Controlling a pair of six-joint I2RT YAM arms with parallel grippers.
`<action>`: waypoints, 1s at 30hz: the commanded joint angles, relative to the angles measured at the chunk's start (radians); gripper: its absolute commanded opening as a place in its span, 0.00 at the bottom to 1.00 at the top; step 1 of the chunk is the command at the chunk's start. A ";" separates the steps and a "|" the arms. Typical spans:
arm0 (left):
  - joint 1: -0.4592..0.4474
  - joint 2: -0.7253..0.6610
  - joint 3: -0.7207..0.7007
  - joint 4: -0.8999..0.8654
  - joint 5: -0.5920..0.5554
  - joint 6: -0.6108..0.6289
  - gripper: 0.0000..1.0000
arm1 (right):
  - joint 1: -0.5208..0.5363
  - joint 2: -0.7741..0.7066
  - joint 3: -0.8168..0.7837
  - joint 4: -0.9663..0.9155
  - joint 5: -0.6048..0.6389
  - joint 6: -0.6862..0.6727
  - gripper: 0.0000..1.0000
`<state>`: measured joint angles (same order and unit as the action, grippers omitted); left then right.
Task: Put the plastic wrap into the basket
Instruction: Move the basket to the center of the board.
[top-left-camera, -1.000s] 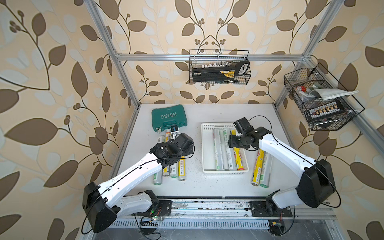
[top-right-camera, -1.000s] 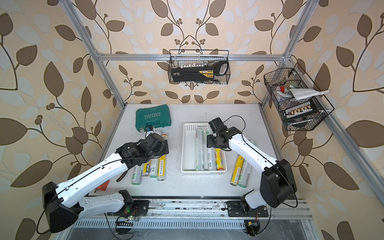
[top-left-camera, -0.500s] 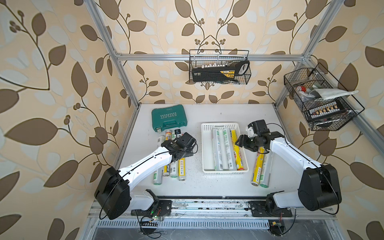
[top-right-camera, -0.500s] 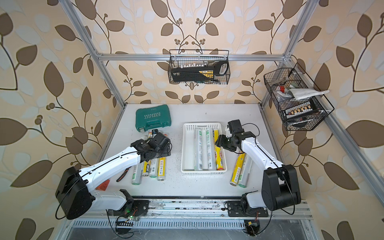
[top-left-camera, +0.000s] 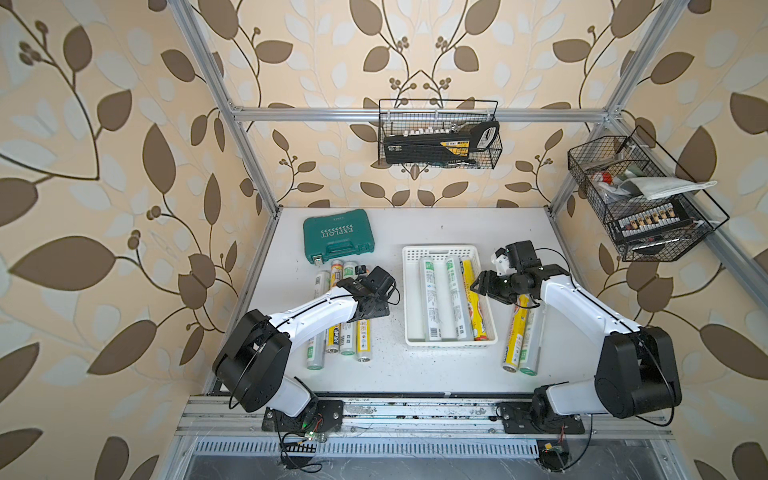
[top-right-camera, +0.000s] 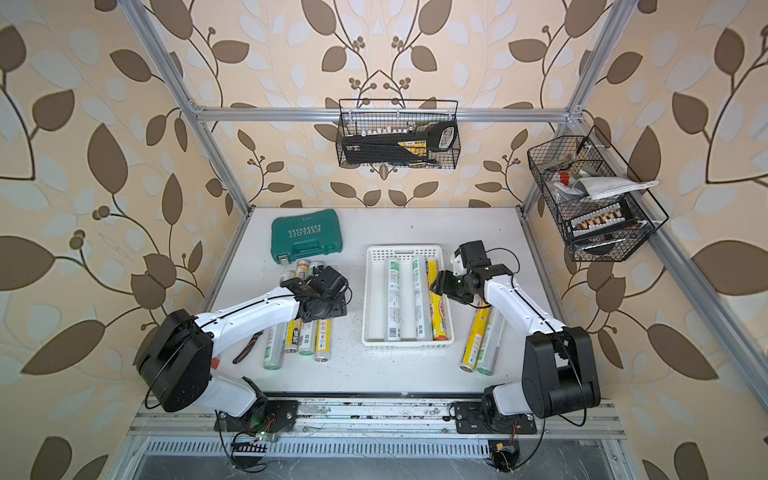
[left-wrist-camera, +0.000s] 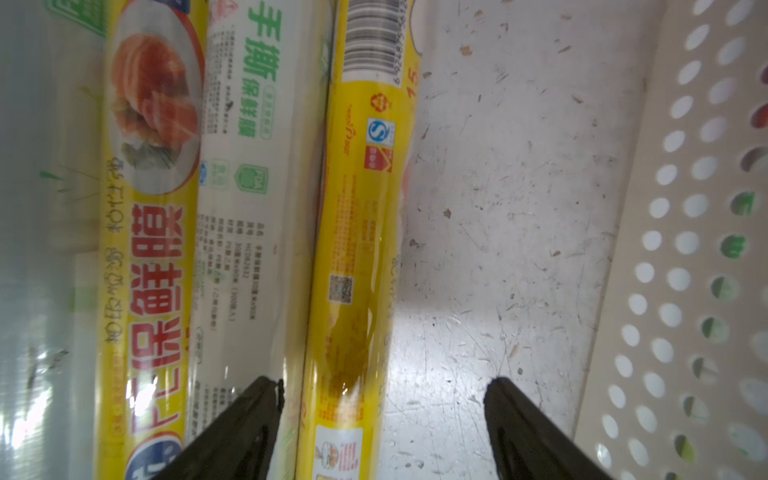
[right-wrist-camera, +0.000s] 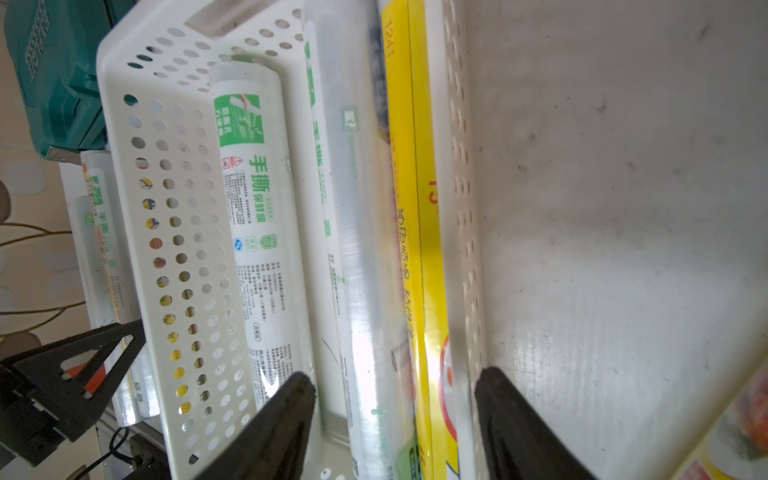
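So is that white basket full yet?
Partly full: three rolls lie inside the basket with room beside them; other rolls lie on the table.

Left arm (top-left-camera: 316, 311) hides the middles of the four left-hand rolls (top-left-camera: 363, 340); right arm (top-left-camera: 582, 307) hides the far ends of the two right-hand rolls (top-left-camera: 513, 336); wire basket (top-left-camera: 648, 243) contents indistinct.

Both top views are bright and evenly lit, with only soft, short shadows on the white bench (top-left-camera: 415, 224), and the aluminium posts (top-left-camera: 206, 62) splay toward the corners from the wide lens. The left wrist view is close and soft: the nearest roll (left-wrist-camera: 41, 249) is washed out, perhaps by glare, and the black fingers (left-wrist-camera: 232, 432) are blurred. The right wrist view shows a white sheen along the clear roll (right-wrist-camera: 365, 311).
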<state>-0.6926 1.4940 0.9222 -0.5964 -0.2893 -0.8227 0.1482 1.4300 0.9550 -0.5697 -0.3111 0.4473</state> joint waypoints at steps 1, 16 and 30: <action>0.010 0.013 -0.007 0.037 0.039 -0.014 0.80 | -0.002 0.019 -0.021 0.014 -0.014 -0.016 0.65; 0.022 0.079 -0.003 0.068 0.060 -0.012 0.77 | 0.001 0.047 -0.031 0.060 -0.076 0.014 0.65; 0.029 0.155 0.037 0.076 0.084 -0.001 0.68 | 0.061 0.066 -0.012 0.073 -0.062 0.036 0.65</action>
<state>-0.6773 1.6417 0.9253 -0.5274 -0.2237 -0.8272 0.1909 1.4769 0.9398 -0.5060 -0.3550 0.4713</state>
